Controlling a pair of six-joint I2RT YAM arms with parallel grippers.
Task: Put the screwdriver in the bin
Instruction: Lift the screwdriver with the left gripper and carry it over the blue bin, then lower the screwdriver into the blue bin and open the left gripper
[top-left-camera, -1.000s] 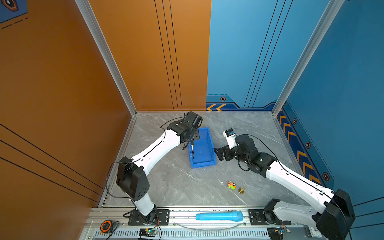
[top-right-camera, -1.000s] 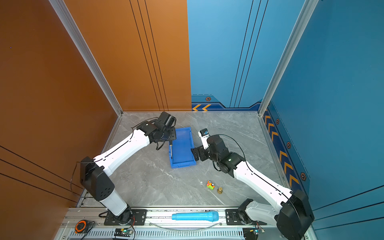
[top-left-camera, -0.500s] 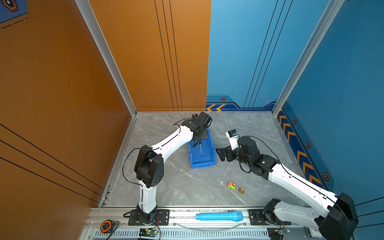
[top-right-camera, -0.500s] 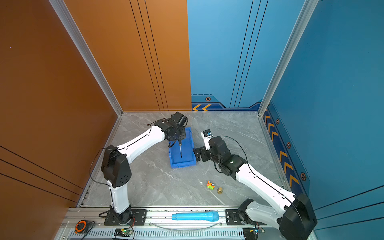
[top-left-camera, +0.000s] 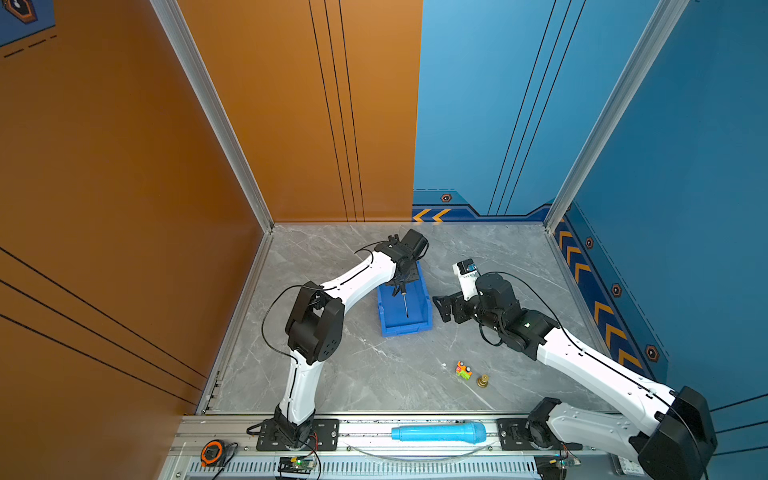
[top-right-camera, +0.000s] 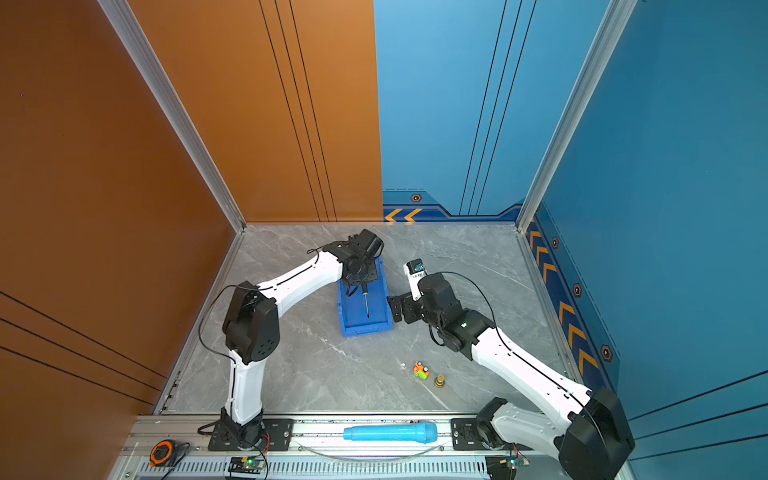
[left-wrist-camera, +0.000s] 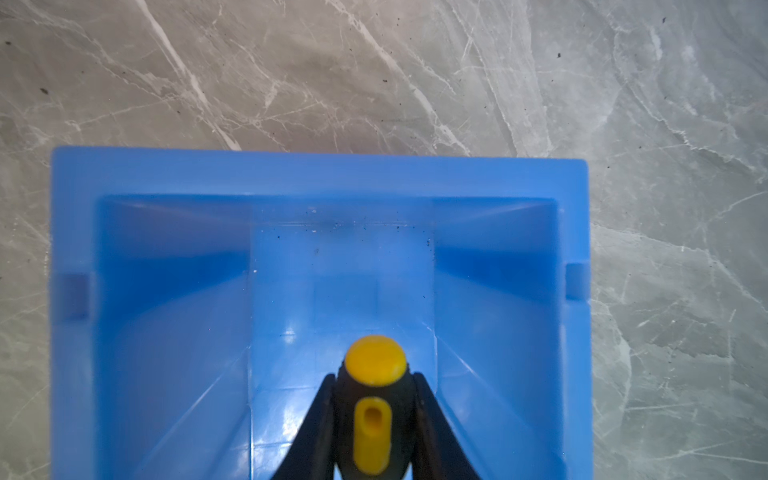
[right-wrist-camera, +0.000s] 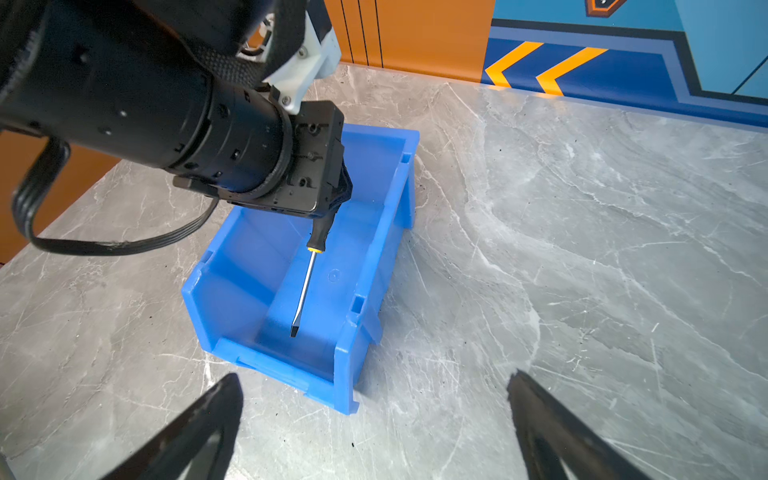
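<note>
Black jaws of the left gripper are clenched on the black-and-yellow handle of the screwdriver, one finger on each side of it. The left arm rises from its base on the near rail, bends at a raised elbow and reaches out over the far end of the bin, with the wrist turned downward. The tool hangs inside the bin, handle high and thin shaft slanting down toward the low front lip. Its flat tip sits close to the bin floor; whether it touches cannot be told.

The right arm stretches in from the other side, and the right gripper hovers just beside the bin's right wall without touching it. Its jaws stand wide apart with nothing between them.

In the left wrist view the handle is centred between the two long walls, with free room on either side and bare blue floor ahead of it up to the end wall. The grey marble table is bare all around the bin.

The count is two arms, one screwdriver and one bin. One small colourful toy and one brass piece lie side by side, well apart from the bin. One cyan cylinder and one orange tape measure rest on the near rail.
</note>
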